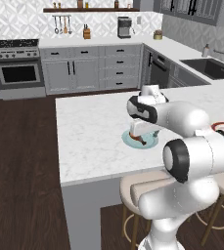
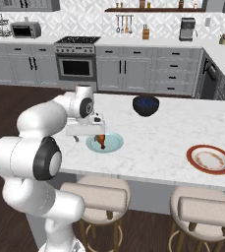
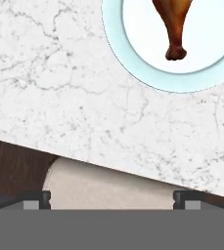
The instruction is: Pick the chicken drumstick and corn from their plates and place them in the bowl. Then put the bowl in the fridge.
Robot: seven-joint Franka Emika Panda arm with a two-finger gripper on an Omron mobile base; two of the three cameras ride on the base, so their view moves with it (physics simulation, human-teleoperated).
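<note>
Above the marble island, the gripper (image 3: 111, 197) hangs with jaws apart near the chicken drumstick (image 3: 174, 24) on its light-blue plate (image 3: 133, 63).

two plates (image 2: 105, 142), one drumstick (image 2: 101, 141), two stools (image 2: 100, 193)

A reddish-brown chicken drumstick (image 3: 174, 27) lies on a pale light-blue plate (image 3: 147, 73) atop grey-veined white marble counter (image 3: 84, 97).
</note>
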